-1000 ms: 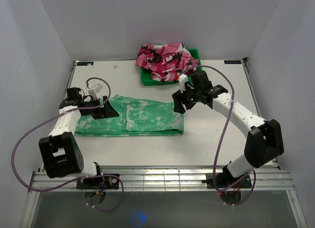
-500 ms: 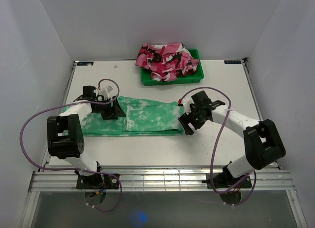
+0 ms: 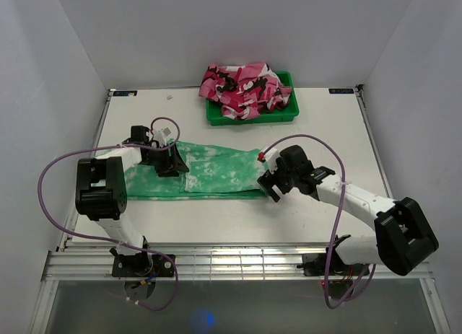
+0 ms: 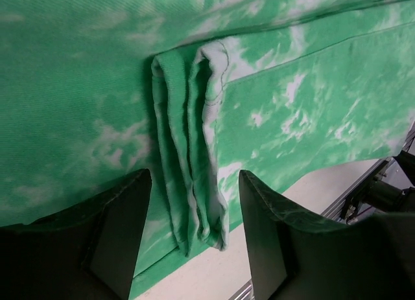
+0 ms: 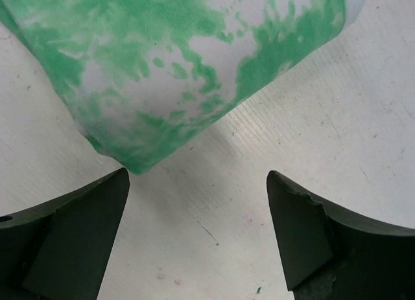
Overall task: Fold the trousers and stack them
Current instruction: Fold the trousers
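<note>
The green tie-dye trousers [image 3: 216, 172] lie flat in a long strip across the table's middle. My left gripper [image 3: 173, 161] is open and low over their left-middle. In the left wrist view [image 4: 194, 238] its fingers [image 4: 123, 235] straddle a bunched ridge of the cloth [image 4: 194, 177] but have not yet closed on it. My right gripper [image 3: 268, 184] is open at the trousers' right end. In the right wrist view [image 5: 198, 222] the cloth's corner [image 5: 162, 73] lies just ahead of the open fingers [image 5: 305, 229], with bare table between them.
A green bin [image 3: 289, 112] at the back holds a pile of pink camouflage clothes [image 3: 245, 89]. White walls enclose the table on three sides. A metal rail [image 3: 238, 262] runs along the near edge.
My left gripper has moved right along the trousers onto a bunched fold. My right gripper has come down and toward me to the trousers' right end. The left is now closing, and the right has opened wider.
</note>
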`<action>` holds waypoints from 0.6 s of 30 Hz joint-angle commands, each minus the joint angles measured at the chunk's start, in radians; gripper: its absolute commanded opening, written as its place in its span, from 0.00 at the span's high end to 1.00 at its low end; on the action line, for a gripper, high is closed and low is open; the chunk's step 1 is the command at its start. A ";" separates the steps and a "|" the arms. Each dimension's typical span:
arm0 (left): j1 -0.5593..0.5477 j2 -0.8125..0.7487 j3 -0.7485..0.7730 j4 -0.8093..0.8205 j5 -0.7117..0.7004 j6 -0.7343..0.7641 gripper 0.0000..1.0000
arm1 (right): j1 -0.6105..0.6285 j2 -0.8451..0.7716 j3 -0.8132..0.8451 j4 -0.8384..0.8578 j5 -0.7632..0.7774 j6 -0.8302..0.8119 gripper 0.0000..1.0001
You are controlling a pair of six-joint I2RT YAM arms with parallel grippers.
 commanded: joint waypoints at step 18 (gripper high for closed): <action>-0.012 0.056 0.064 0.013 -0.030 -0.044 0.57 | 0.209 0.045 -0.194 0.488 0.356 -0.216 0.26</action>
